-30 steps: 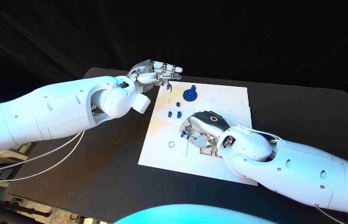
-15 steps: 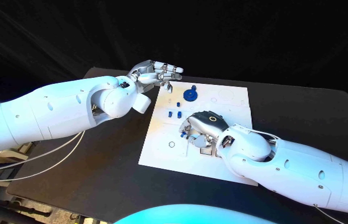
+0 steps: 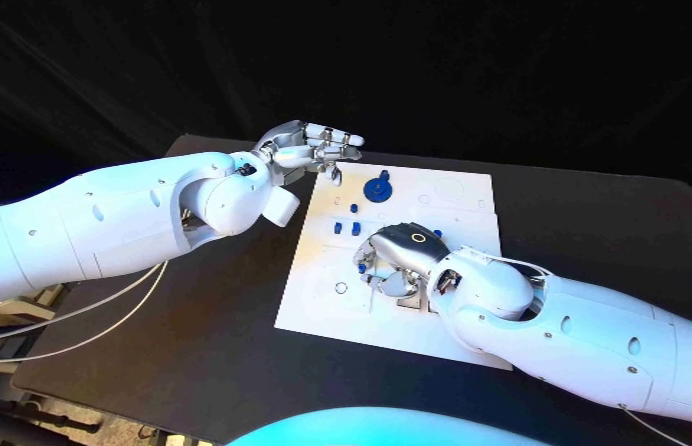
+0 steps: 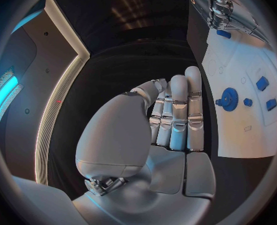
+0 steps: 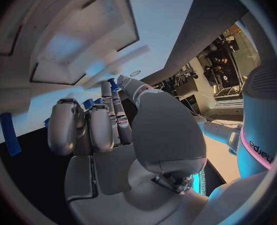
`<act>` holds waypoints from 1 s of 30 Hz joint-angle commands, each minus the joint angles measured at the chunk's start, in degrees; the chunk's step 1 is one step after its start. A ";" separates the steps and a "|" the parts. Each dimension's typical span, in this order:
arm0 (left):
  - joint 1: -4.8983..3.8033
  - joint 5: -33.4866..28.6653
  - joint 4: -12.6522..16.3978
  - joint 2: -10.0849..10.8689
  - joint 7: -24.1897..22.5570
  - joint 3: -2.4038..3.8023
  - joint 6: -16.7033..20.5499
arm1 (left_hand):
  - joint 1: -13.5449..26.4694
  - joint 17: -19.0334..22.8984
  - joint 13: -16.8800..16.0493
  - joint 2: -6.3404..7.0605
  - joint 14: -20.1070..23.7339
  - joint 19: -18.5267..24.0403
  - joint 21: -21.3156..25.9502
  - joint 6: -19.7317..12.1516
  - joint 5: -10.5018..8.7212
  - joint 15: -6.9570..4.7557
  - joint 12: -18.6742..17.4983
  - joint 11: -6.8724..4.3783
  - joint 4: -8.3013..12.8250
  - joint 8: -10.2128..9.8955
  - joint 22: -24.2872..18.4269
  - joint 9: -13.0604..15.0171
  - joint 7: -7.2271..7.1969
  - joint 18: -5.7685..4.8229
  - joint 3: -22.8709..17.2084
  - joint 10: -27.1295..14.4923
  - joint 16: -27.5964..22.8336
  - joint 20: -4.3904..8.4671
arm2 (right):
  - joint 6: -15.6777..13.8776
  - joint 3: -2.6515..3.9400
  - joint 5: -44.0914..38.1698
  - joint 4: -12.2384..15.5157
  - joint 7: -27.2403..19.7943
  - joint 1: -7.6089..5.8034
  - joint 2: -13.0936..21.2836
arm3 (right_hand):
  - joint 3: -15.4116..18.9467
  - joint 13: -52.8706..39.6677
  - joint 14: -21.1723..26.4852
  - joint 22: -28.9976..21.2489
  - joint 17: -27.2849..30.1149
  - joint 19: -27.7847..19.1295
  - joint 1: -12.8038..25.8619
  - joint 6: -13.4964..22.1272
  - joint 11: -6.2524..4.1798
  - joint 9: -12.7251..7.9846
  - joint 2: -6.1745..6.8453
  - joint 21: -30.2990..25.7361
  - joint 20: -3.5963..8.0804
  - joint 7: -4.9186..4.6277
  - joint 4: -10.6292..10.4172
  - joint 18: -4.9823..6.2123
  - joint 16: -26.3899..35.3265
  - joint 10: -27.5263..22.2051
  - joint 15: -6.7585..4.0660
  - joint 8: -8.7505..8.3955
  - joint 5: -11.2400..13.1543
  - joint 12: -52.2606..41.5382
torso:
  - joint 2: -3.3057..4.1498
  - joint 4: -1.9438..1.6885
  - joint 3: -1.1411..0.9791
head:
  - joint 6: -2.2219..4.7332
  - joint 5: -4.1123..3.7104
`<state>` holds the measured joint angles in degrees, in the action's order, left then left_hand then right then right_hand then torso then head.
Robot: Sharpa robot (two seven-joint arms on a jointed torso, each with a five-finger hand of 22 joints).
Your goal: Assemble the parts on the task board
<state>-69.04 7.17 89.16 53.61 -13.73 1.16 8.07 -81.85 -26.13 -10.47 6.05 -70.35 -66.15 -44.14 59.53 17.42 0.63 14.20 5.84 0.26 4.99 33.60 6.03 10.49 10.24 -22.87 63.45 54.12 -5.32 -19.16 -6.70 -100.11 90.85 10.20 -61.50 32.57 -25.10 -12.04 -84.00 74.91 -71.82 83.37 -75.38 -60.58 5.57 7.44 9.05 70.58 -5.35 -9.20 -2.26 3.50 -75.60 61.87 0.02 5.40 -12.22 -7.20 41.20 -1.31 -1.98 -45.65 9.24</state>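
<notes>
Blue parts lying on the white task board (image 3: pixel 325 306), right hand working over its middle.

A blue gear (image 3: pixel 378 187) is sitting near the board's far edge, with small blue pegs (image 3: pixel 346 227) just beside it toward the centre. The right hand (image 3: pixel 397 256) is crouching over the board's middle, fingers curled down onto small blue pieces; whether it is gripping one I cannot tell. The left hand (image 3: pixel 310 148) is hovering off the board's far left corner, fingers held together, holding nothing.

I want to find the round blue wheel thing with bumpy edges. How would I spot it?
Look at the white task board in the middle of the black table. Near its far edge, just beside the left hand, lies the blue gear. It is round and toothed, much bigger than the small blue pieces nearby.
</notes>
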 commanded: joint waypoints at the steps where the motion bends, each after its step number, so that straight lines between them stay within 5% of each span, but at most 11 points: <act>1: -0.02 0.07 0.13 -0.02 -0.06 0.02 -1.12 | 0.44 0.08 0.02 -0.06 0.32 -0.04 0.28 -0.36 0.11 0.13 0.38 0.05 -0.06 0.19 -0.06 -0.06 0.01 0.30 -0.40 -0.55 -0.29 -0.06 | -1.06 -0.13 -0.59 -0.22 1.08 0.15 0.14 | 0.45 0.01 -2.14 0.23 0.40 -0.31 0.40 0.37 0.16 -0.11 0.08 -0.60 -0.48 -0.21 0.13 0.91 0.49 -0.77 0.48 -0.27 -0.12 0.31 | 0.03 0.00 -0.03 | 0.07 -0.04; 8: -0.02 0.07 0.06 -0.04 0.19 0.02 -1.39 | 0.50 0.10 0.03 -0.04 0.34 -0.02 0.30 -0.39 0.10 0.13 0.40 0.06 -0.04 0.19 -0.07 -0.07 0.02 0.30 -0.44 -0.59 -0.29 -0.07 | -4.71 -0.12 -0.64 0.85 1.23 0.14 1.18 | 1.13 0.37 -1.48 -1.61 2.16 -1.29 0.27 1.10 0.57 -0.39 0.25 -3.26 -0.89 -0.49 0.32 1.46 1.92 -3.09 0.82 -0.87 -0.28 0.43 | 0.00 0.01 -0.05 | 0.41 -0.37; 17: -0.02 0.07 0.08 0.26 0.52 0.02 -1.62 | 0.60 0.13 0.04 -0.01 0.36 -0.01 0.31 -0.44 0.07 0.15 0.42 0.08 -0.02 0.20 -0.08 -0.08 0.04 0.30 -0.47 -0.65 -0.30 -0.08 | -6.89 0.66 0.59 6.43 1.64 -1.28 7.01 | 1.30 0.23 -1.66 -1.16 1.64 -1.01 0.17 0.71 0.39 -0.37 -0.01 -2.69 -0.92 -0.26 0.30 1.35 1.41 -2.72 0.73 -0.76 -0.64 -0.44 | 0.03 0.02 -0.03 | 1.04 -1.26; 24: -0.02 0.07 0.18 0.50 0.45 0.01 -1.64 | 0.68 0.15 0.04 0.01 0.37 0.01 0.33 -0.47 0.05 0.16 0.45 0.09 -0.01 0.21 -0.08 -0.08 0.05 0.30 -0.49 -0.69 -0.31 -0.09 | -0.63 1.26 7.15 8.16 1.17 -7.28 14.20 | 4.25 0.32 -1.72 -2.50 1.19 -1.35 1.27 3.34 0.02 -0.97 1.13 -4.59 -0.74 0.33 -0.35 1.74 0.90 -4.80 0.54 -1.53 -1.07 -1.21 | -0.01 0.08 0.03 | 1.89 -3.03; 30: -0.02 0.07 0.21 0.56 0.41 0.01 -1.59 | 0.68 0.15 0.04 0.01 0.37 0.01 0.33 -0.47 0.05 0.16 0.45 0.09 -0.01 0.21 -0.08 -0.08 0.05 0.30 -0.49 -0.69 -0.31 -0.09 | 5.16 1.34 6.35 7.00 0.74 -9.61 16.89 | 9.47 0.60 0.07 -7.15 4.53 -3.84 -0.05 4.68 0.51 -1.19 1.20 -11.35 -1.04 1.27 -1.01 2.90 3.70 -8.37 1.01 -1.47 -1.01 -1.79 | 0.01 0.11 -0.04 | 2.28 -3.69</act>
<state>-69.04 7.17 89.19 54.19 -13.02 1.16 7.55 -81.85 -26.03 -10.46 6.05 -70.34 -66.15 -44.14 59.53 17.42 0.64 14.44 5.84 0.23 4.99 33.61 6.05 10.48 10.23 -23.17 63.03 54.13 -5.32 -19.92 -5.31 -94.84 98.08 11.11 -70.98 49.29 -16.35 -11.49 -83.92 68.25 -67.61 79.87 -74.59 -56.27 6.00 6.32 10.47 59.96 -6.36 -7.98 -3.15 5.74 -72.20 53.96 0.51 3.96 -13.10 -8.80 41.18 -1.20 -1.97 -43.58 5.94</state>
